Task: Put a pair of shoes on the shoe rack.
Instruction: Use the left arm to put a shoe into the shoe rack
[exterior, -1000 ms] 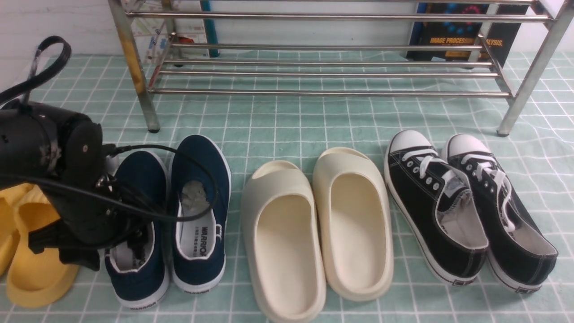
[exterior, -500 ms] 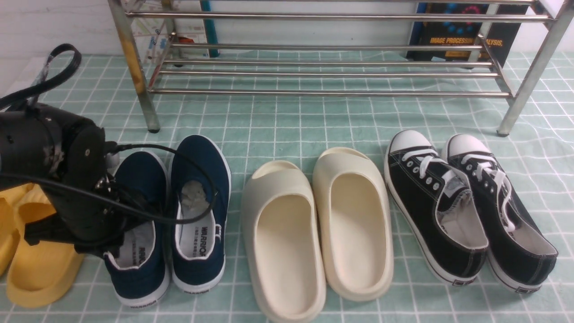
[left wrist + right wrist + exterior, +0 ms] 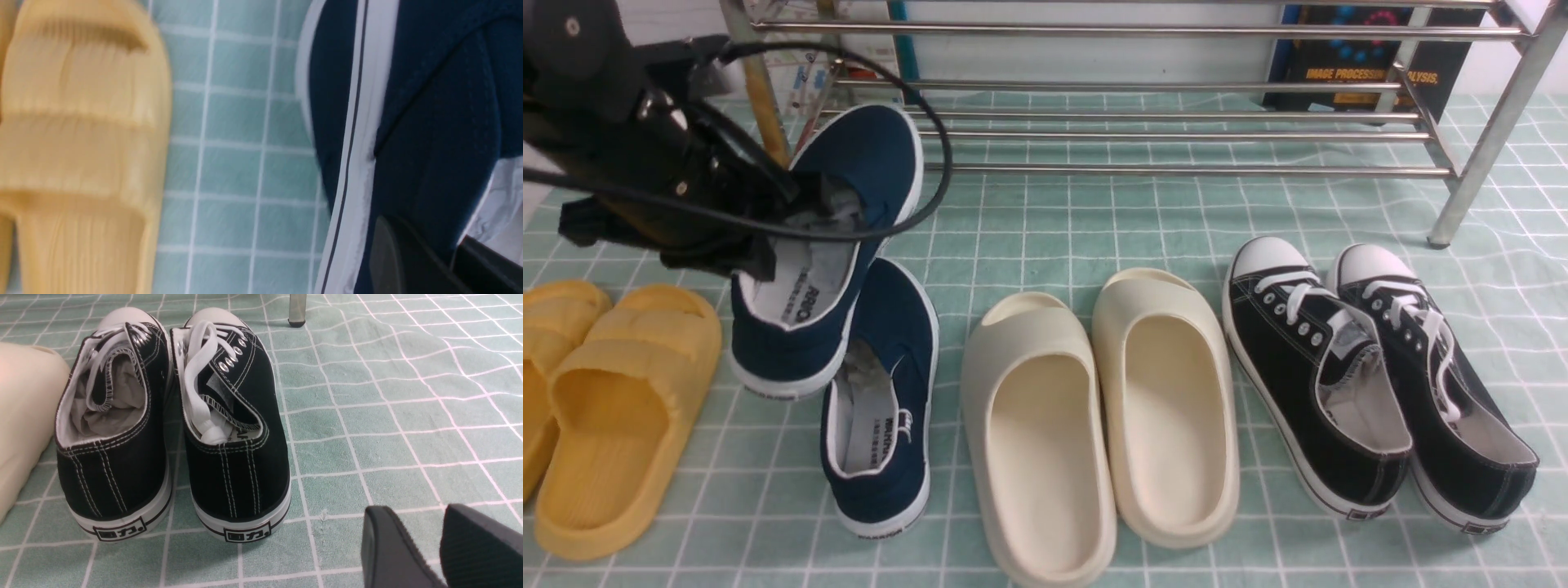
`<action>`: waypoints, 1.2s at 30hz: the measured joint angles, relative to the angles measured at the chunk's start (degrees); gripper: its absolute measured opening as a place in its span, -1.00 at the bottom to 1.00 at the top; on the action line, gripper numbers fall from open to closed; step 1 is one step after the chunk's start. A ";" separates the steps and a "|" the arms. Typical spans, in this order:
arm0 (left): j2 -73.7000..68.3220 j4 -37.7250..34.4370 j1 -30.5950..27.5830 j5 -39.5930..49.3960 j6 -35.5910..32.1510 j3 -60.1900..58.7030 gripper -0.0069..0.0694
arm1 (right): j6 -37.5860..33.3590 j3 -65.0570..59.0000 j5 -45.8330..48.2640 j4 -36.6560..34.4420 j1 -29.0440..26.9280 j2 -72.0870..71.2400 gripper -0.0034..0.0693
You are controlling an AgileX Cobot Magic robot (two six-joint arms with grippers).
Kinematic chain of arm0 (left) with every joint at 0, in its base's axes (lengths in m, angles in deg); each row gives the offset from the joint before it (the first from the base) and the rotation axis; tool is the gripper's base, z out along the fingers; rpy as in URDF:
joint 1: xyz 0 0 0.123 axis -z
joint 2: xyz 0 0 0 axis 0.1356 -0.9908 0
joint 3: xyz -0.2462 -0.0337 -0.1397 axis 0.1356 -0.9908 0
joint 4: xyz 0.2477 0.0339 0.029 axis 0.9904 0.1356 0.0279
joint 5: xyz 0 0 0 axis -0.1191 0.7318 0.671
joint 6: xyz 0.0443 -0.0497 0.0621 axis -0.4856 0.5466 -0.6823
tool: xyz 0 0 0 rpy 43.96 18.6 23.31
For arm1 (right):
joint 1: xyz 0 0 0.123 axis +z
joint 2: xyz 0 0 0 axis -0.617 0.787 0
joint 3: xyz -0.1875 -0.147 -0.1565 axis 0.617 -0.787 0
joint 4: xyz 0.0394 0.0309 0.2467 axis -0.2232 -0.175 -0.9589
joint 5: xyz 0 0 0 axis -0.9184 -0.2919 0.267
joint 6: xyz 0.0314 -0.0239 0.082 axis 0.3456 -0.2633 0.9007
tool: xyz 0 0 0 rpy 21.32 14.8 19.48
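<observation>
My left gripper [image 3: 788, 208] is shut on the side wall of one navy-blue slip-on shoe [image 3: 849, 163]. It holds the shoe in the air, toe tilted up toward the shoe rack [image 3: 1111, 170] and close to its rust-stained left leg [image 3: 766, 122]. In the left wrist view one finger [image 3: 392, 253] lies outside the navy canvas [image 3: 433, 122] and the other inside against the white lining. The second navy shoe [image 3: 882, 425] lies on the green checked cloth, its toe under the lifted one. My right gripper [image 3: 416, 516] is open and empty above the cloth.
Yellow slides [image 3: 613, 408] lie at the far left. Cream slides [image 3: 1094, 408] lie in the middle. Black lace-up sneakers [image 3: 1372, 376] lie at the right, to the left of my right gripper in its wrist view [image 3: 171, 416]. A dark book [image 3: 1356, 65] leans behind the rack.
My left gripper has lifted the left navy shoe off the cloth, up and forward toward the rack. The other navy shoe has shifted slightly toward me. The yellow slides are now uncovered.
</observation>
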 joint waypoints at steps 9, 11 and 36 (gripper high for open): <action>-14.65 -3.36 -2.59 1.88 -0.53 14.27 -0.77 | 0.00 0.00 0.00 0.00 0.00 0.00 -0.25; -17.70 -5.76 -4.46 1.94 -1.24 18.15 -0.77 | 0.00 0.00 0.00 0.00 0.00 0.00 -0.25; -43.27 -14.27 -8.63 14.57 -7.14 54.57 -0.77 | 0.00 0.00 0.00 0.00 0.00 0.00 -0.25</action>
